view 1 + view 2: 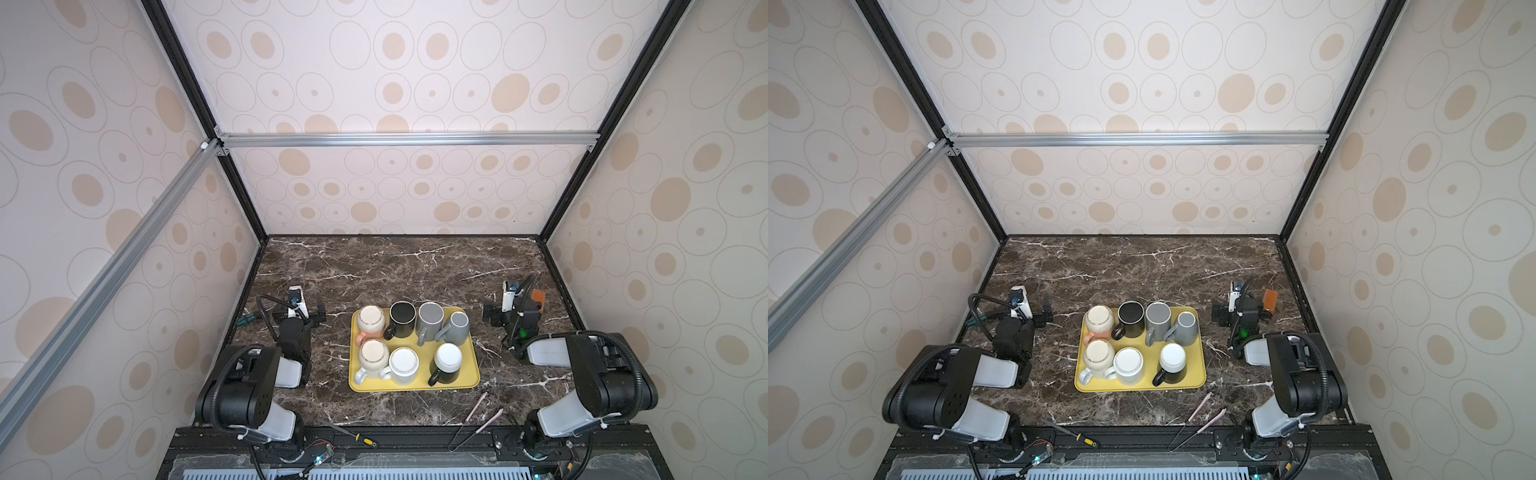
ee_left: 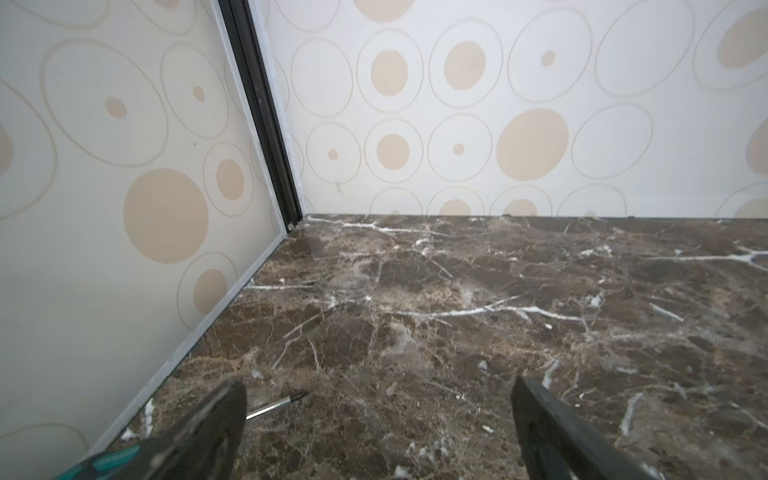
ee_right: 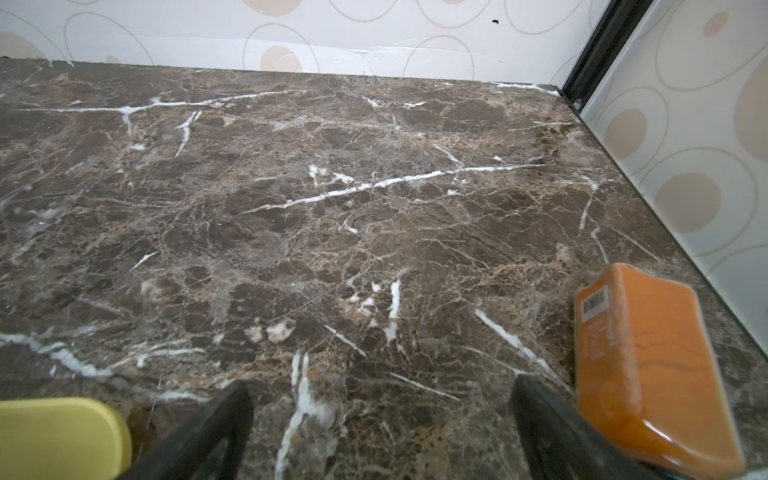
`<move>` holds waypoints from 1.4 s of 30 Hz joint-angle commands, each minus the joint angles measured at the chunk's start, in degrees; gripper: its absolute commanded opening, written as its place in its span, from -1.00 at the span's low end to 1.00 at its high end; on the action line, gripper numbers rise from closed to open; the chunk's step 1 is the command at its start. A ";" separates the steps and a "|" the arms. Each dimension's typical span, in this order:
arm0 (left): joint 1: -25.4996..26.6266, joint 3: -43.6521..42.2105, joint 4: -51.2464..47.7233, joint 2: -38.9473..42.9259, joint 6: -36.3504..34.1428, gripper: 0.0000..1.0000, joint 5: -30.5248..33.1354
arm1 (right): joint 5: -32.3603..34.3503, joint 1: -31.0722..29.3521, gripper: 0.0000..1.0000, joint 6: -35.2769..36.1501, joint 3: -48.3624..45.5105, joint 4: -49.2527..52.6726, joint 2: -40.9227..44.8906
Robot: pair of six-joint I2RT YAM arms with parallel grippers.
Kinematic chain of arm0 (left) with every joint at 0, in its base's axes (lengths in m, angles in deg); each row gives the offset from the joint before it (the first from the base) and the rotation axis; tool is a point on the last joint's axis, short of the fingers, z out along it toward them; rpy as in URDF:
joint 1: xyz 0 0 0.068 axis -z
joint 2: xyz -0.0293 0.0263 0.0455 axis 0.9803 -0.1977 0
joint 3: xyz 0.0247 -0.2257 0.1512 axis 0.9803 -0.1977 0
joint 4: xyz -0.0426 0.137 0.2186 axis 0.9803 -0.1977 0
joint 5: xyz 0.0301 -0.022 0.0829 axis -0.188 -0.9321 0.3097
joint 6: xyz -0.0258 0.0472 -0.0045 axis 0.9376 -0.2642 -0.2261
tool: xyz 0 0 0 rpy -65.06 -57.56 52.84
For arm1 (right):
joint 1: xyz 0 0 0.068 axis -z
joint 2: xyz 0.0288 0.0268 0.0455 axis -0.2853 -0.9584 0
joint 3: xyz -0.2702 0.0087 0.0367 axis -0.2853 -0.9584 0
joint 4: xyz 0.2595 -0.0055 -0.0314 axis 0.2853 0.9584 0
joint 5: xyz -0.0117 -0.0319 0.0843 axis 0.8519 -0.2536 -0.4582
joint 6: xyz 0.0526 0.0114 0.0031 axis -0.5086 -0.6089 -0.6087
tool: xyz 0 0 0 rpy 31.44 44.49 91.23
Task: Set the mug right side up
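Plainly, four mugs stand mouth-down on the yellow tray [image 1: 415, 386] [image 1: 1142, 387] in both top views; the rear cream mug [image 1: 371, 319] [image 1: 1099, 318] sits at the tray's far left corner, the front cream mug [image 1: 374, 354] [image 1: 1098, 353] just nearer and touching it, the white mug [image 1: 404, 360] [image 1: 1128, 361] beside that one, and the black mug with a white base [image 1: 448, 358] [image 1: 1172, 356] at the near right, a little apart. Behind them the open black mug [image 1: 402, 313] [image 1: 1131, 312] and the tall grey mug [image 1: 432, 316] [image 1: 1158, 315] stand mouth-up; whether the small grey mug [image 1: 458, 324] [image 1: 1185, 322] shows mouth or base I cannot tell.

Both arms are well apart from the mugs; the tray lies between them on the marble tabletop [image 1: 395, 270]. The left gripper [image 2: 382, 432] is off the tray's left side with its jaws spread wide over bare marble, holding nothing. The right gripper [image 3: 380, 436] is off the tray's right side, jaws likewise spread and empty; the tray's corner shows at one edge of its wrist view, and an orange wrapped block [image 3: 648, 365] [image 1: 539, 297] with a barcode label lies just beside one finger. A screwdriver [image 1: 357, 436] lies at the table's near edge.
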 commanded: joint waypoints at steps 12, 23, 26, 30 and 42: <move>4.56 17.63 -44.10 16.07 14.95 1.00 6.73 | 10.56 -1.43 0.98 -10.76 16.69 41.19 20.85; 18.27 38.04 -91.66 25.31 20.99 1.00 4.01 | 8.95 -14.26 0.98 -13.39 27.26 62.48 24.96; 18.46 43.89 -103.51 26.10 19.75 1.00 -0.20 | 5.72 -14.38 0.99 -13.97 27.19 62.01 26.31; 18.96 48.18 -115.75 27.21 20.00 0.92 -8.21 | 2.57 -14.46 0.99 -13.72 29.41 65.12 25.51; 32.84 44.54 -131.19 37.31 28.99 0.52 -13.73 | -1.63 -14.53 0.97 -14.20 29.28 63.39 22.89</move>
